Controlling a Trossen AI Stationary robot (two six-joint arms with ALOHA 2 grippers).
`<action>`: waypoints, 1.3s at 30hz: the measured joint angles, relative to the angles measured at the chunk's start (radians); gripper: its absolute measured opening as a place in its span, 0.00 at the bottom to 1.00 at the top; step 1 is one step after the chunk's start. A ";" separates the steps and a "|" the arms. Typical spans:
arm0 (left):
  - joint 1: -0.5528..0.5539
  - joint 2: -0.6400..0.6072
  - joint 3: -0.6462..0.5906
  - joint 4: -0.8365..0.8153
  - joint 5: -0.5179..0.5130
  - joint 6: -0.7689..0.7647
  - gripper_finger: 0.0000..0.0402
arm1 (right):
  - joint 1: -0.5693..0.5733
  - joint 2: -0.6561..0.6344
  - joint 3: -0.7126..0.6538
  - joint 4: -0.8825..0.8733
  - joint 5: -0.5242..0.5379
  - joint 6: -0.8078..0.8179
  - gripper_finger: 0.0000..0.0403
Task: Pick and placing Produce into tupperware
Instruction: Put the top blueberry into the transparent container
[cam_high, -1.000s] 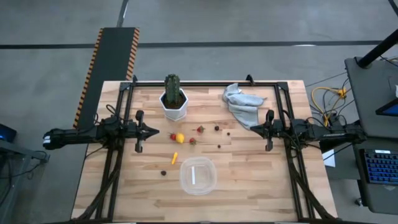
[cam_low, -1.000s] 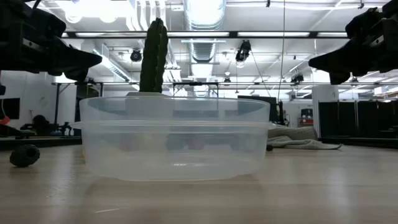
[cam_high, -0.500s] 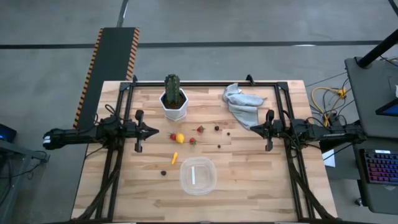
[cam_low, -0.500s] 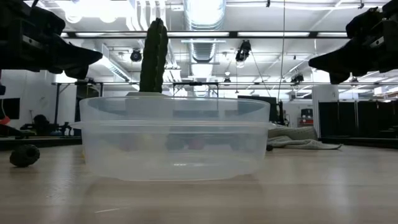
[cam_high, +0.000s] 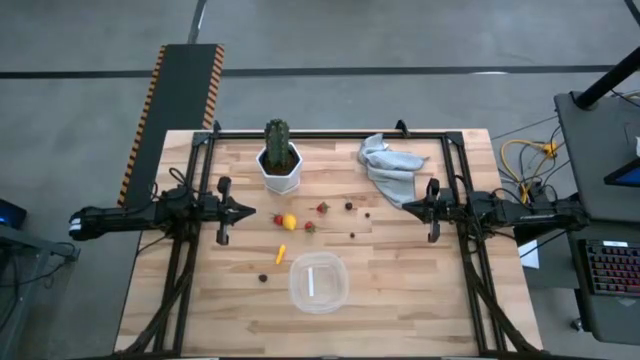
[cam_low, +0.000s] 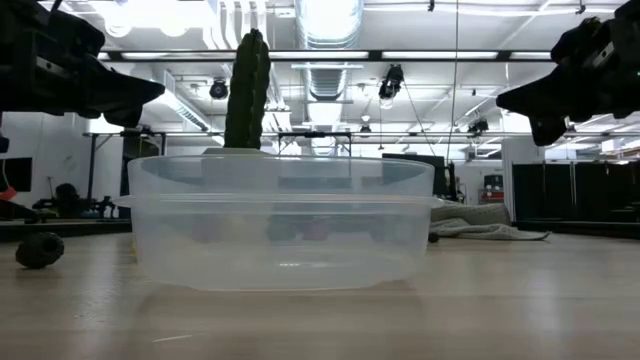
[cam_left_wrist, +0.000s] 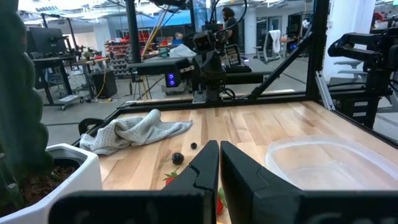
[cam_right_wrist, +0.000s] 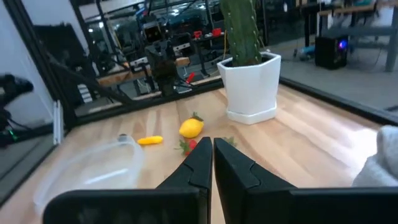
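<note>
The clear tupperware (cam_high: 318, 283) stands on the table's near middle, and in the low view the tupperware (cam_low: 280, 220) fills the foreground. The produce lies loose on the wood farther back: a yellow lemon (cam_high: 289, 221), red strawberry pieces (cam_high: 278, 219) (cam_high: 321, 208), an orange sliver (cam_high: 281, 253) and small dark berries (cam_high: 348, 206) (cam_high: 263, 277). My left gripper (cam_high: 250, 211) hovers shut and level at the table's left, pointing toward the produce. My right gripper (cam_high: 405, 206) hovers shut and level at the right. Both are above the table and hold nothing.
A tall green cactus in a white pot (cam_high: 279, 160) stands at the far middle. A crumpled grey cloth (cam_high: 388, 165) lies at the far right. A black frame (cam_high: 330, 133) runs around the table's far and side edges.
My right gripper has rolled a little about the line it points along and has stayed in place. Everything on the table lies as before.
</note>
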 joint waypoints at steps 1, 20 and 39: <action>0.000 0.000 0.000 0.000 0.000 0.000 0.00 | 0.000 0.000 0.000 0.000 0.000 0.003 0.02; 0.000 0.001 0.000 0.000 -0.004 0.003 0.00 | 0.000 0.042 0.000 0.004 0.031 -0.193 0.09; 0.000 0.000 0.000 0.060 -0.094 0.008 0.00 | 0.000 0.526 0.000 0.258 0.154 -0.157 0.55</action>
